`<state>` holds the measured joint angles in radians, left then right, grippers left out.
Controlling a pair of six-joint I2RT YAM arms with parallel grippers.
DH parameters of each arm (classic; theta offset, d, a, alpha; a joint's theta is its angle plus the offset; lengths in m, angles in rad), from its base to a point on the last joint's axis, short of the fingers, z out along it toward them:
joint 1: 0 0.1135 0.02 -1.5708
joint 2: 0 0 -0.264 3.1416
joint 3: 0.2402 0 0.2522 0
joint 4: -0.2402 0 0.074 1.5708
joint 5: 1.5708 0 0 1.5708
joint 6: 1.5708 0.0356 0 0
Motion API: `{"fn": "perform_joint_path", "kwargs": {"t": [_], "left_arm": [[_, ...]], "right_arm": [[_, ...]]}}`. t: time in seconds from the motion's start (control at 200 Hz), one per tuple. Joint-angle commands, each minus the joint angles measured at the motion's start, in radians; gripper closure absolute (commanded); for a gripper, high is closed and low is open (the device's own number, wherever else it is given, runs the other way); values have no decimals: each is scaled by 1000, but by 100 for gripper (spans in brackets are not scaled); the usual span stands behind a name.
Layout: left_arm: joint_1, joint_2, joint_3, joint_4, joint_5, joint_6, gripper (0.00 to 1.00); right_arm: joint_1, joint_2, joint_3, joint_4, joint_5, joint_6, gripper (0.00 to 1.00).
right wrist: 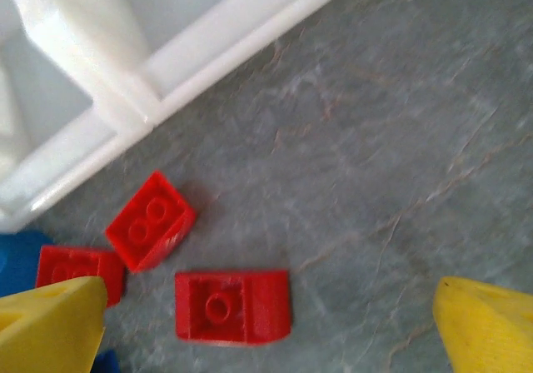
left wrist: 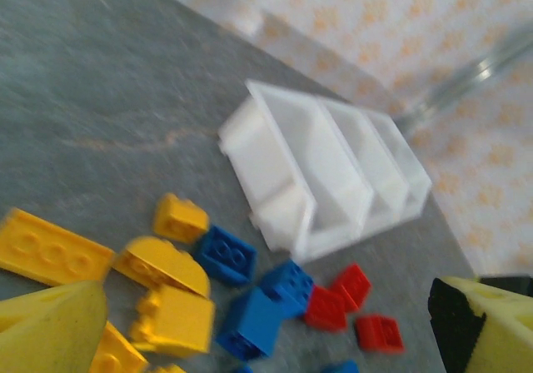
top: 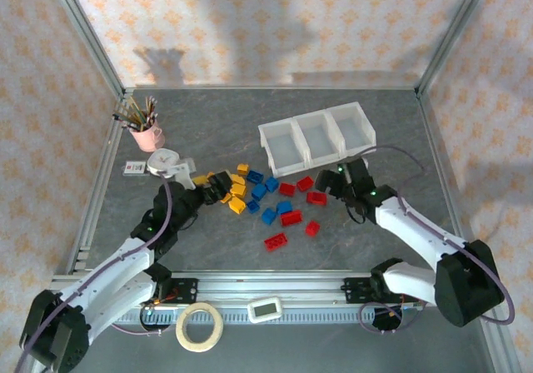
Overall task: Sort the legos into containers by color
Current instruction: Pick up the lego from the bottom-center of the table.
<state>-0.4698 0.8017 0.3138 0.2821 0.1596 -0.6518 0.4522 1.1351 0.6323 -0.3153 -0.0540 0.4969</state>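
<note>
The right pincer (right wrist: 266, 327) gapes over grey mottled table (top: 400, 140), floral wallpaper (top: 250, 23) behind.

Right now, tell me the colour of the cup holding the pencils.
The cup is pink, seen best from the top external view.

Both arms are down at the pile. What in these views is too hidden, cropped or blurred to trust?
Top external: the left gripper covers some yellow legos, so their count there is unclear.
Left wrist: blur smears the containers, and the far bins' floors are unreadable.
Right wrist: a blue lego is cut by the left edge, and the containers by the top edge.
</note>
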Motion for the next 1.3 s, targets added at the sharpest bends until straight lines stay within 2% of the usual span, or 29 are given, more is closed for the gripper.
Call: {"fn": "perform_joint_path", "kwargs": {"t": [0.0, 0.2, 0.41, 0.851, 1.041, 1.296], "left_arm": [[-99, 20, 33, -12, -71, -31, 1], [-260, 93, 32, 35, -157, -78, 1], [-351, 184, 39, 99, -192, -126, 1], [-362, 214, 51, 69, -207, -146, 1], [-362, 212, 53, 56, -209, -144, 1], [-362, 198, 55, 41, -216, -144, 1]], "right_arm": [[72, -29, -40, -100, 72, 116, 0], [225, -49, -84, -127, 118, 257, 6], [329, -23, -108, -123, 146, 351, 15], [476, 87, -100, -90, 176, 435, 41], [490, 91, -108, -92, 174, 437, 52], [491, 71, -104, -110, 185, 412, 71]]}}
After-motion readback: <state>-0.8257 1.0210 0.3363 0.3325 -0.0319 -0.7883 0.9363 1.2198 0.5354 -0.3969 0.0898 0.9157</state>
